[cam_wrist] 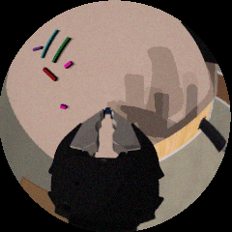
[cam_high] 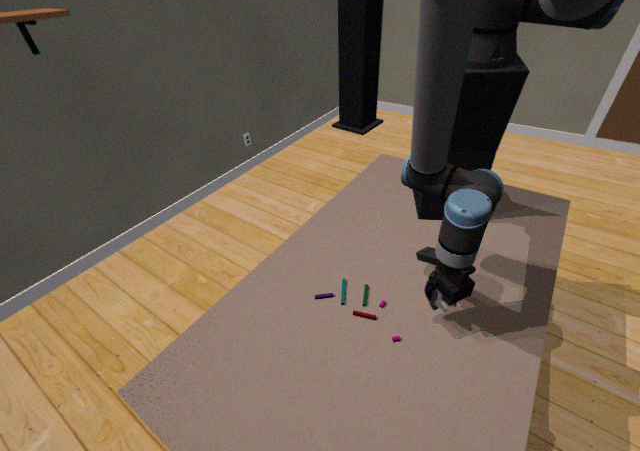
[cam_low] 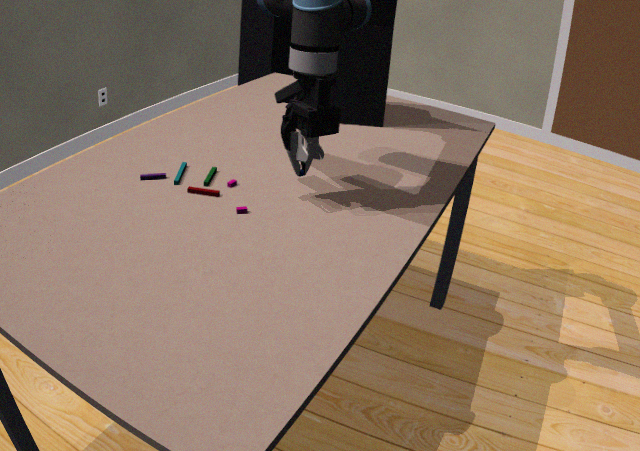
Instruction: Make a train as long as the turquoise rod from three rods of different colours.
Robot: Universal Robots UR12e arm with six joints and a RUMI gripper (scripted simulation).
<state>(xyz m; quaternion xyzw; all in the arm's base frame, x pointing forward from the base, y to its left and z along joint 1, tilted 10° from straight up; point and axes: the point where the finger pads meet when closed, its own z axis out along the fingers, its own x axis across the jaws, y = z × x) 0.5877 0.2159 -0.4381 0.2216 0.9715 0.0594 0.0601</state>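
Observation:
My gripper (cam_high: pixel 445 306) (cam_low: pixel 301 166) is shut on a small blue rod (cam_low: pixel 301 172) (cam_wrist: pixel 107 111), held above the table to the right of the other rods. The blue rod is hard to make out in the top view. A turquoise rod (cam_high: pixel 343 291) (cam_low: pixel 180 173) (cam_wrist: pixel 49 43) and a green rod (cam_high: pixel 365 294) (cam_low: pixel 210 176) (cam_wrist: pixel 61 49) lie side by side, apart. A red rod (cam_high: pixel 364 315) (cam_low: pixel 203 191) (cam_wrist: pixel 49 74) lies crosswise in front of them. One magenta rod (cam_high: pixel 382 304) (cam_low: pixel 232 183) lies right of the green one, another (cam_high: pixel 396 338) (cam_low: pixel 241 210) nearer the front. No rods lie end to end.
A purple rod (cam_high: pixel 324 295) (cam_low: pixel 153 176) (cam_wrist: pixel 38 48) lies left of the turquoise one. The brownish table top (cam_high: pixel 310 384) (cam_low: pixel 206 306) bears all the loose rods. The arm's shadow falls on its right part. A black pedestal stands behind the gripper.

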